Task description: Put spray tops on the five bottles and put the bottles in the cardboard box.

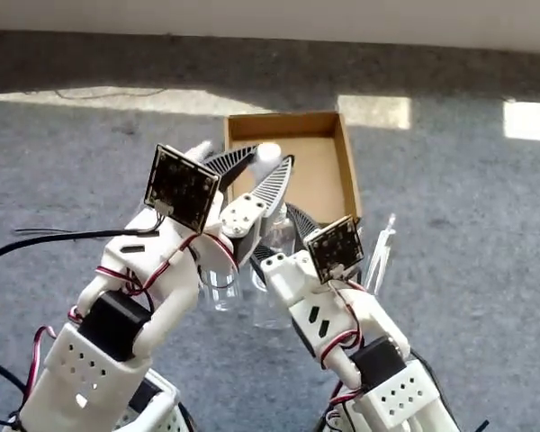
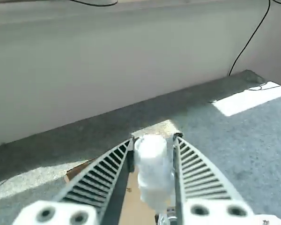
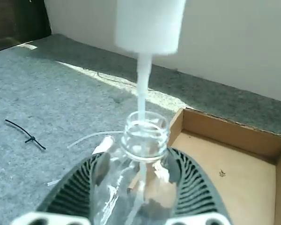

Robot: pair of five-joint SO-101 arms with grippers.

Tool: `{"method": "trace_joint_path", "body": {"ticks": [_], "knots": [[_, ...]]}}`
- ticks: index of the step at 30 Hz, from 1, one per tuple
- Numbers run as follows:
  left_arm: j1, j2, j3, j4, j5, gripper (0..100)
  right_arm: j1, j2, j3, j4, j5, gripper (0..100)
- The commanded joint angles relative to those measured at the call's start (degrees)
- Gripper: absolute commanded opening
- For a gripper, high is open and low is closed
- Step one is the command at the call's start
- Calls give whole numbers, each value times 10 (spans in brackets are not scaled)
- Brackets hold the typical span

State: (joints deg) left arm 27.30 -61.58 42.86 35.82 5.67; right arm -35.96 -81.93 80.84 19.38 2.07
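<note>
Two arms side by side, low in the high view, on grey carpet [image 1: 468, 270] with a short, flecked pile. Red and black wires along both, and a black cable [image 1: 63, 236] lying across the carpet by the left arm.

Nearest, right gripper [image 1: 279, 236], clamped round a clear bottle [image 3: 141, 159], upright, neck uncapped. Between the arms, more clear bottles [image 1: 221, 290] standing on the carpet, partly hidden by the left arm; count hard to tell. Square black boards [image 1: 184, 187] on both wrists, blocking the high view of the fingers' roots.

Just above the bottle, left gripper [image 2: 153, 140], pinching a white spray top [image 2: 152, 168] between its ribbed fingers. Top upright and raised above the rim, dip tube [image 3: 141, 84] hanging straight down through the bottle's neck.

Beside the right arm, a slim clear piece [image 1: 381, 252] on the carpet, close to the box's near corner. From the right wrist, a black cable tie [image 3: 25, 136] and a thin clear tube [image 3: 84, 138] loose on the carpet beyond the bottle.

Next out, cardboard box [image 1: 328, 180], open-topped, lying flat just behind both grippers, with one small dark speck [image 3: 222, 173] on its floor.

Beyond, more carpet, shaded along the far edge and broken by bright sun patches [image 1: 373, 111]. Farthest, a plain pale wall [image 2: 107, 61], with a thin wall cable [image 2: 253, 35] running down it to the floor.
</note>
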Motion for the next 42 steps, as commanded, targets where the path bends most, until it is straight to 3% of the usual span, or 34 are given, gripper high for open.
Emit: {"method": "trace_joint_path", "body": {"ticks": [1,10,14,22,32,42], "knots": [[13,-9,-7,10,2,148,9,-9,-8,-11,-5,5],[4,-8,-62,23,-2,149,9,-9,-8,-11,-5,5],[-22,0,-98,12,-47,147,9,-9,-7,-11,-5,5],[-28,163,-180,13,-91,147,8,-9,-7,-11,-4,5],[-28,173,-172,104,-93,147,9,-9,-10,-11,-4,5],[-12,176,-172,127,-102,147,9,-9,-10,-11,-4,5]]}}
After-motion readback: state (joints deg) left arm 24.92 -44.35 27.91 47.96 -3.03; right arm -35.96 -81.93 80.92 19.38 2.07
